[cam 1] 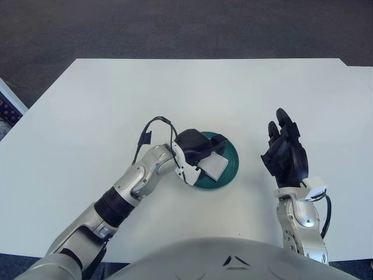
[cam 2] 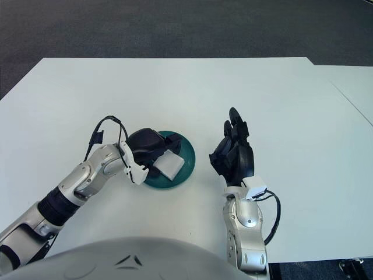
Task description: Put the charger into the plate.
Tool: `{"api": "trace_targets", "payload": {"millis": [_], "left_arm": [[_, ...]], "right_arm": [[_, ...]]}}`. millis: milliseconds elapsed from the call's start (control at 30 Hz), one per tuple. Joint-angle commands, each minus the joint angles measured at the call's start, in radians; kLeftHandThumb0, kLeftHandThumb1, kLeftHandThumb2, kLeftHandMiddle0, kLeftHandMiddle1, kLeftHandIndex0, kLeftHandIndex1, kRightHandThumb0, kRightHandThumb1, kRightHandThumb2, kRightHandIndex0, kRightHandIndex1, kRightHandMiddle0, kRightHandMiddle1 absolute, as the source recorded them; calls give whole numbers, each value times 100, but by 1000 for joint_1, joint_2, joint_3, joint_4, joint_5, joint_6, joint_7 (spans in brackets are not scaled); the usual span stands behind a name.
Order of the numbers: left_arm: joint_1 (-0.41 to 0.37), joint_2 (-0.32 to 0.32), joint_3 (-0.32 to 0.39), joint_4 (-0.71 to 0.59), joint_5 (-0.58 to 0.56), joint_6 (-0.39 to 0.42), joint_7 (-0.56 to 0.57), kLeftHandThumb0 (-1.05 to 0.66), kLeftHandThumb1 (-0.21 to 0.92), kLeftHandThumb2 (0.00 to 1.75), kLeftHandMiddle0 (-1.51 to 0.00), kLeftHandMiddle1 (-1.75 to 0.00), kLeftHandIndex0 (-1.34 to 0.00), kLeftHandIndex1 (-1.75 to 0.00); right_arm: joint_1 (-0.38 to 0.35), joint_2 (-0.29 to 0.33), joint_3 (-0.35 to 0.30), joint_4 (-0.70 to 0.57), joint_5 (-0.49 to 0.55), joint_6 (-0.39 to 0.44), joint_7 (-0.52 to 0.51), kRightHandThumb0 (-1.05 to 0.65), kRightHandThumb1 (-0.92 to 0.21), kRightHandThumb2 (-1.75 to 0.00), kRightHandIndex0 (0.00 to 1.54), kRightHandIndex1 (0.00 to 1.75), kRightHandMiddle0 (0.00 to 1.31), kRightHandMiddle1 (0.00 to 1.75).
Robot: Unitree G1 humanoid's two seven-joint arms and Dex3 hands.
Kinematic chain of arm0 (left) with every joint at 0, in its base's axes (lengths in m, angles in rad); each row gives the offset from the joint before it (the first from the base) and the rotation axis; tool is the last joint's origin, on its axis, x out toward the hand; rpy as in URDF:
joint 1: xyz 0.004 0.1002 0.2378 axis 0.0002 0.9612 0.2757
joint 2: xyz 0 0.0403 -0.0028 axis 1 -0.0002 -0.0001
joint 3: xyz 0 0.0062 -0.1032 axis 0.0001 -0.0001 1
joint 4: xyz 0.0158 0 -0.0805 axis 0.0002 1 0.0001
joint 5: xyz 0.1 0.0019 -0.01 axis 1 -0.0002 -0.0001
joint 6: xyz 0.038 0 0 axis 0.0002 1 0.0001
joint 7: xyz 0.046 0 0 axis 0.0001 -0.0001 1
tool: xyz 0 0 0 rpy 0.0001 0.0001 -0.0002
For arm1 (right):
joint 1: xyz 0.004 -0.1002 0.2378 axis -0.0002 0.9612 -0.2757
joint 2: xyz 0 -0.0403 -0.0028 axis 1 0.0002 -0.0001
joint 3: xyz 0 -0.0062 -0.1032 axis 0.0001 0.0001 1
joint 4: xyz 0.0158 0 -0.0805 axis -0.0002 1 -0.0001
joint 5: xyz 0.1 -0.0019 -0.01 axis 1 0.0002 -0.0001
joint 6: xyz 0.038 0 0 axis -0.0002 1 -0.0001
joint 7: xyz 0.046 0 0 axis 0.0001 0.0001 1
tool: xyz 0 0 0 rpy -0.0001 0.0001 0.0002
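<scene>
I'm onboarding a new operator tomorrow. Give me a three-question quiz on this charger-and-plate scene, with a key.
1. True or false: the small white block charger is over the round dark green plate.
2. Which hand is at the plate? A) left hand B) right hand
3. Fill in: the right hand shows to the ____ of the plate, fingers raised and holding nothing.

Key:
1. True. The left hand's fingers hold it there, above the plate.
2. A.
3. Right, apart from it, above the white table.
</scene>
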Motion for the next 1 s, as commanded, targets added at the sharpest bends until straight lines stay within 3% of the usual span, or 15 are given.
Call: {"api": "trace_targets", "payload": {"millis": [0,67,233,967], "left_arm": [[-33,30,4,-15,-9,-2,-71,-103,91,80,-10,-24,-3,-61],[-48,46,11,-29,-20,0,-120,-104,92,80,-4,-10,-1,-32],[-62,57,15,-42,-30,1,-171,-105,92,76,-1,-2,0,-6],[-77,71,41,-46,-97,-24,-213,-105,92,66,0,0,0,0]], "right_arm": [[-5,2,3,-25,-11,9,-4,-103,-92,-103,8,0,0,23],[-3,-4,5,-32,-9,22,0,-103,-92,-103,8,0,0,23],[0,-7,3,-46,8,45,8,-104,-92,-103,7,0,0,22],[-6,1,1,-45,12,44,15,-104,-92,-103,7,0,0,21]]}}
